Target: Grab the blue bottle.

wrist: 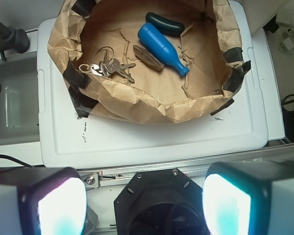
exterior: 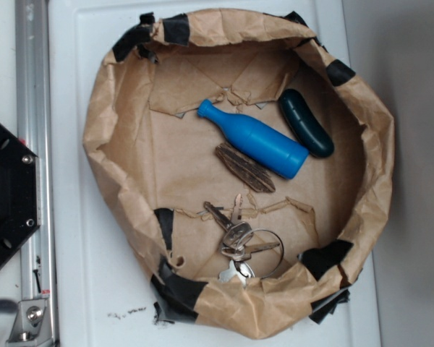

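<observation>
The blue bottle [exterior: 254, 139] lies on its side in the middle of a brown paper bin [exterior: 108, 108], neck toward the upper left. In the wrist view the blue bottle [wrist: 161, 48] lies far ahead, neck pointing lower right. My gripper [wrist: 144, 203] is open, with its two glowing pads [wrist: 61, 208] wide apart and nothing between them. It hangs high above the black robot base [wrist: 157, 205], well short of the bin. The gripper does not appear in the exterior view.
Beside the bottle lie a dark teal capsule [exterior: 306, 121], a brown wooden piece [exterior: 244, 168] and a bunch of keys [exterior: 239, 242]. The bin has crumpled walls patched with black tape and stands on a white lid [wrist: 152, 142]. A metal rail [exterior: 30, 144] runs along the side.
</observation>
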### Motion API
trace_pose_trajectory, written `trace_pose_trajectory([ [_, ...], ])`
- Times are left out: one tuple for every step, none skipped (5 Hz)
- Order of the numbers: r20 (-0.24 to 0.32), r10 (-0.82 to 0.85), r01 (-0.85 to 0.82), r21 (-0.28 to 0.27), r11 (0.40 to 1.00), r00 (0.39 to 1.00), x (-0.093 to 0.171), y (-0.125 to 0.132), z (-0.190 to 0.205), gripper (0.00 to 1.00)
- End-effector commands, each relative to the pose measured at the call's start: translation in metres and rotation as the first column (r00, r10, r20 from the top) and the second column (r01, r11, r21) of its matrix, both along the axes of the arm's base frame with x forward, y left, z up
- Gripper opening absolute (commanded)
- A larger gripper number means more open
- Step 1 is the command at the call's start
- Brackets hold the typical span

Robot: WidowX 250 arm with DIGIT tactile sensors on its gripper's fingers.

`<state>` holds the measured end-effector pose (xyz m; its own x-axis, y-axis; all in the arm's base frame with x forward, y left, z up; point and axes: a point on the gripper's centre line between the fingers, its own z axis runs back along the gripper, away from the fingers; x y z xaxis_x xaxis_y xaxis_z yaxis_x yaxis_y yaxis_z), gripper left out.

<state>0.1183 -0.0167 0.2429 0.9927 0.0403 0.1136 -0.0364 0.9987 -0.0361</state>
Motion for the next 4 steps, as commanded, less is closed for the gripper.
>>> trace_pose_trajectory([
  [0.0, 0.0, 0.0, 0.0, 1.0, 1.0, 0.0, 0.0, 0.0, 1.0],
  [0.13, -0.134, 0.112, 0.163, 0.98, 0.982, 0.048, 0.019, -0.024, 1.0],
  [0.201, -0.144, 0.093, 0.243, 0.966, 0.969, 0.093, 0.027, -0.061, 1.0],
  [0.182, -0.092, 0.056, 0.193, 0.98, 0.979, 0.132, 0.038, -0.112, 1.0],
])
